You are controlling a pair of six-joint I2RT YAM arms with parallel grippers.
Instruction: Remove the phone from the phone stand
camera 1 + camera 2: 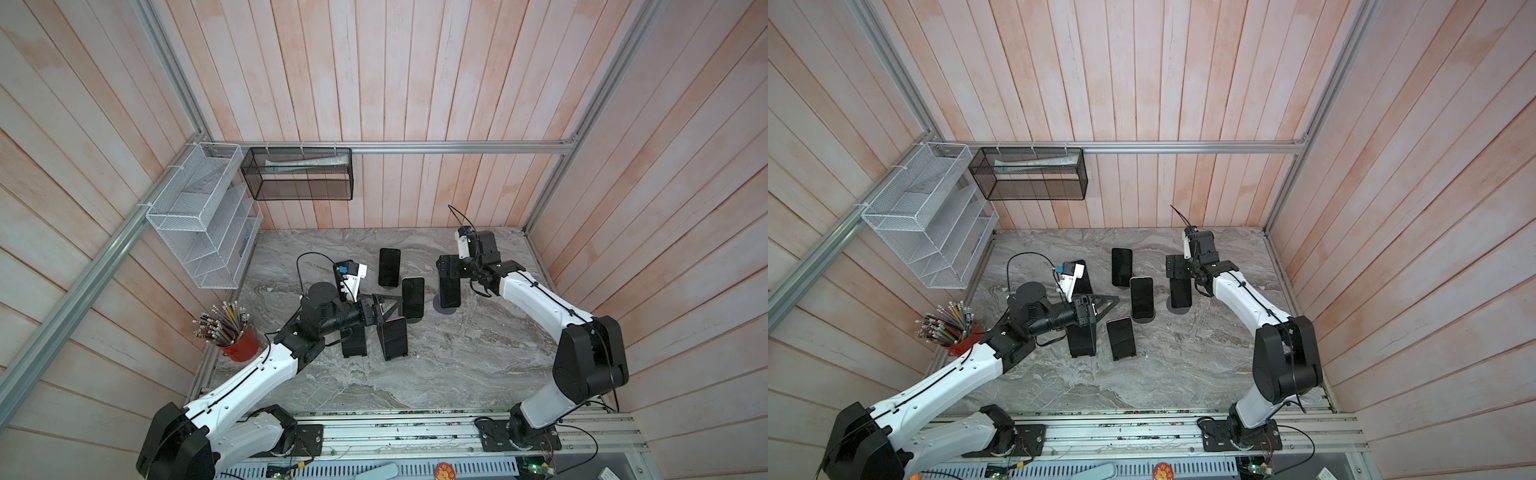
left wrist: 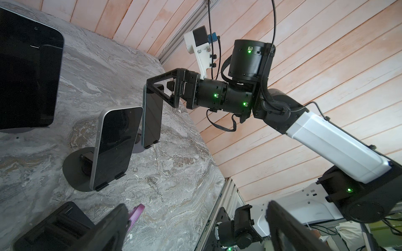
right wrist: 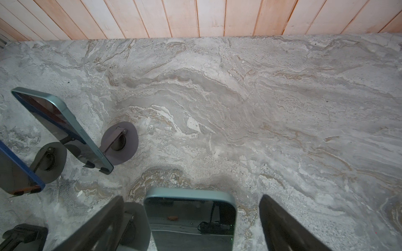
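Several dark-screened phones lean on round-based stands on the marble table (image 1: 478, 353). My right gripper (image 3: 190, 202) is open. Its jaws stand on either side of the top edge of a teal-rimmed phone (image 3: 189, 219), with gaps on both sides. That phone (image 1: 450, 293) rests on its stand (image 3: 134, 219) at the right of the group. My left gripper (image 1: 392, 309) is also open and holds nothing. It hovers above a pink-edged phone (image 1: 392, 336), whose rim (image 2: 137, 214) shows beside one finger.
A white-rimmed phone (image 1: 412, 297) and a dark phone (image 1: 389, 267) stand on stands between the arms. A black empty stand (image 1: 353, 340) sits under the left wrist. A red pencil cup (image 1: 239, 343), a white wire rack (image 1: 203, 216) and a black mesh basket (image 1: 297, 174) line the left and back walls.
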